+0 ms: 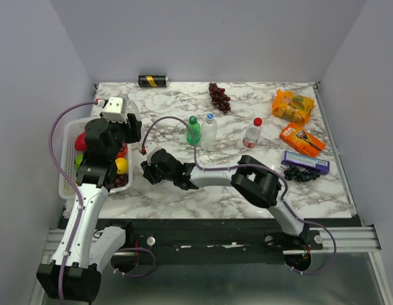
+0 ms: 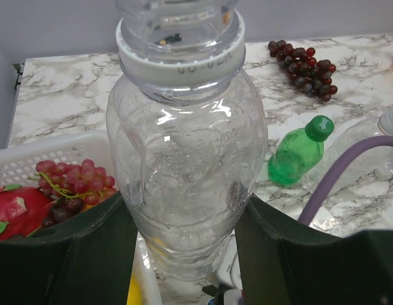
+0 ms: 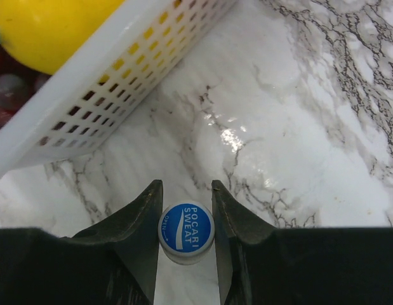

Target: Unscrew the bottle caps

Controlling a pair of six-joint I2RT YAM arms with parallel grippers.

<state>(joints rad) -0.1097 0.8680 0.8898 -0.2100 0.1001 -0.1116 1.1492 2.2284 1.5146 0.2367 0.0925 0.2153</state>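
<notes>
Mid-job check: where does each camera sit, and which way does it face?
Top external: above and behind the bases, looking down on the table; left arm and right arm show.
Left wrist: looks across the table toward the back wall, past the held clear bottle between its jaws.
Right wrist: looks down at the blue cap between its jaws.
Shared: green bottle in top and left wrist; basket in all three.
</notes>
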